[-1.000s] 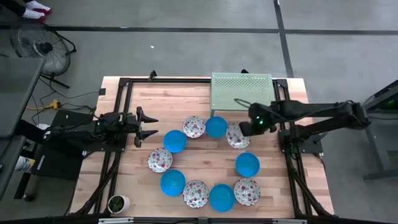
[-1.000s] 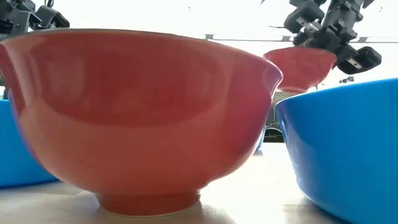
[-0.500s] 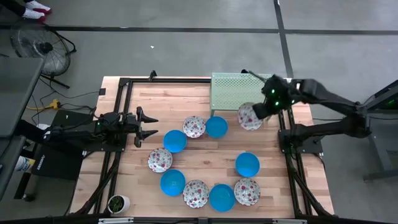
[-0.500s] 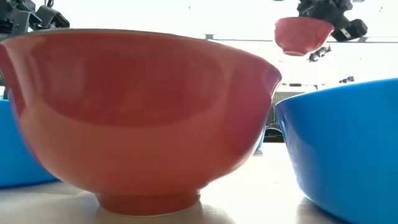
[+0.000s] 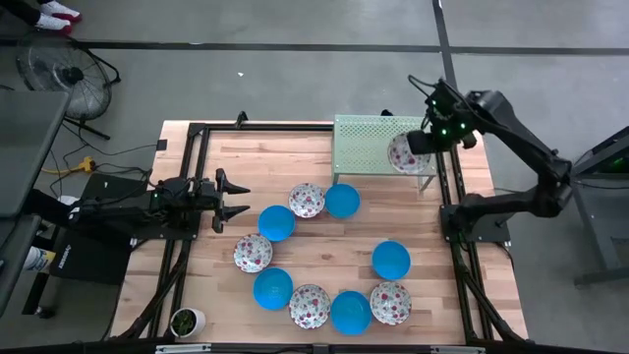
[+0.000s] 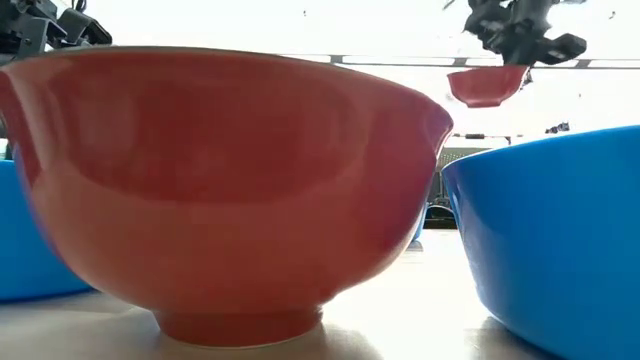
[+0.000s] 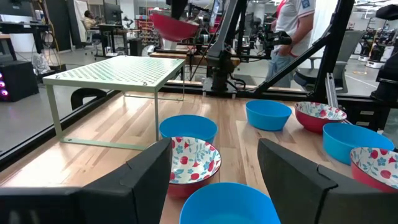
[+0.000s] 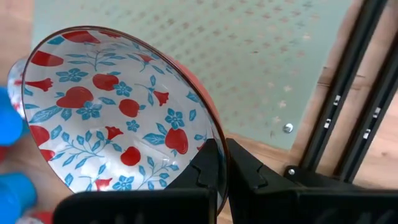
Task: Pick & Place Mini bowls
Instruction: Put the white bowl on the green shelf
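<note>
My right gripper (image 5: 421, 146) is shut on a white floral mini bowl (image 5: 403, 154) in the air above the right end of the green perforated rack (image 5: 373, 140). The low view shows the bowl's red underside (image 6: 487, 86). Several more mini bowls stand in a ring on the wooden table, among them a blue one (image 5: 277, 222) and a floral one (image 5: 307, 200). My left gripper (image 5: 236, 199) stays open and level at the table's left, facing the ring, with nothing between its fingers. My right gripper pinches the floral bowl's rim (image 8: 213, 138) between its two fingers, one finger (image 8: 208, 163) inside the bowl and one (image 8: 249, 169) outside. The fingers come steeply from above. The bowl hangs lifted clear of rack and table, open side up and somewhat tilted.
A small white cup with a green plant (image 5: 185, 321) stands at the near left corner. Black frame rails (image 5: 452, 187) run along the table's left and right sides. A person (image 7: 297, 37) stands beyond the table in the left wrist view.
My right gripper has carried the floral bowl up out of the ring and toward the table's far right, tipping further downward as it went. The bowl, just above the table before, now hangs over the green rack. The other bowls have kept their places.
</note>
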`<state>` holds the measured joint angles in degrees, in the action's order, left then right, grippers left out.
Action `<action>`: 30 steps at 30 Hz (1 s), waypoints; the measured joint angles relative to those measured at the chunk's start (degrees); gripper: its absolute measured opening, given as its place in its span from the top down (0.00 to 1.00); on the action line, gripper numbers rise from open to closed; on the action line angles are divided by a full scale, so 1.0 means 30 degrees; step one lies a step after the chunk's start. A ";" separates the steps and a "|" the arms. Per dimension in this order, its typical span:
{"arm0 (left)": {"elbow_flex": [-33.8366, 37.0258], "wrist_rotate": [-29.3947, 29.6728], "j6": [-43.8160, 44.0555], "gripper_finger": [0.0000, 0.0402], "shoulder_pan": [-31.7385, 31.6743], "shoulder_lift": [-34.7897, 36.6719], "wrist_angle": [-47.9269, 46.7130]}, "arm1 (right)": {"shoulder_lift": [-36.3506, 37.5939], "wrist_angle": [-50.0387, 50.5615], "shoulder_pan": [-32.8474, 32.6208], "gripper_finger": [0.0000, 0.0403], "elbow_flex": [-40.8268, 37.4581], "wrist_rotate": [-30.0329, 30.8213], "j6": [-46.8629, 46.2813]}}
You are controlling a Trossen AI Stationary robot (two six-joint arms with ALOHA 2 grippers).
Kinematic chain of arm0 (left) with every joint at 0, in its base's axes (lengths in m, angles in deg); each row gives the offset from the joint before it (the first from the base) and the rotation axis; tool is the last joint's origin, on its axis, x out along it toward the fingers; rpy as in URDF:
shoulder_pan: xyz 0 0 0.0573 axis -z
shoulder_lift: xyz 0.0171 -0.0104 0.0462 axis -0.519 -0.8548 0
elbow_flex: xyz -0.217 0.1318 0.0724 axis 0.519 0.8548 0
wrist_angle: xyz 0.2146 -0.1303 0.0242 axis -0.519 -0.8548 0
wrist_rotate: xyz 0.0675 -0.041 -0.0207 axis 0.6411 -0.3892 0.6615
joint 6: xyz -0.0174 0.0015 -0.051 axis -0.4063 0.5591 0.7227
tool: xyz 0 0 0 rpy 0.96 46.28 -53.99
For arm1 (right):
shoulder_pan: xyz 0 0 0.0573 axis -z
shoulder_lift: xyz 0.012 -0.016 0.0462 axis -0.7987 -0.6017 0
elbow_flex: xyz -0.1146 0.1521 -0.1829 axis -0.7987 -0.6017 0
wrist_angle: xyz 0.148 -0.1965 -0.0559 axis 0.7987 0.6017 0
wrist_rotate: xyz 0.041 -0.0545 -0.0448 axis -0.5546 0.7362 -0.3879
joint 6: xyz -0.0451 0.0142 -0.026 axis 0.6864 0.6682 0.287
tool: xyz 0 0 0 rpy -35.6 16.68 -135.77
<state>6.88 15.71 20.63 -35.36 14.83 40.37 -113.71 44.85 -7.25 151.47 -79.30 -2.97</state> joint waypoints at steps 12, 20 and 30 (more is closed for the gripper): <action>0.0000 0.0002 0.0004 0.42 -0.0004 -0.0007 0.0004 | -0.2672 -0.0949 0.3576 0.99 0.0000 -0.1229 -0.0354; 0.0000 0.0002 0.0000 0.42 -0.0005 -0.0005 0.0003 | -0.4077 -0.1384 0.4594 0.99 0.0000 -0.1646 -0.0373; 0.0000 0.0000 0.0003 0.42 -0.0007 -0.0003 0.0000 | -0.4231 -0.2098 0.5405 0.99 -0.0678 -0.1858 -0.0398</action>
<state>6.88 15.71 20.64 -35.39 14.83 40.37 -126.40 38.56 8.96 149.44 -84.87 -4.16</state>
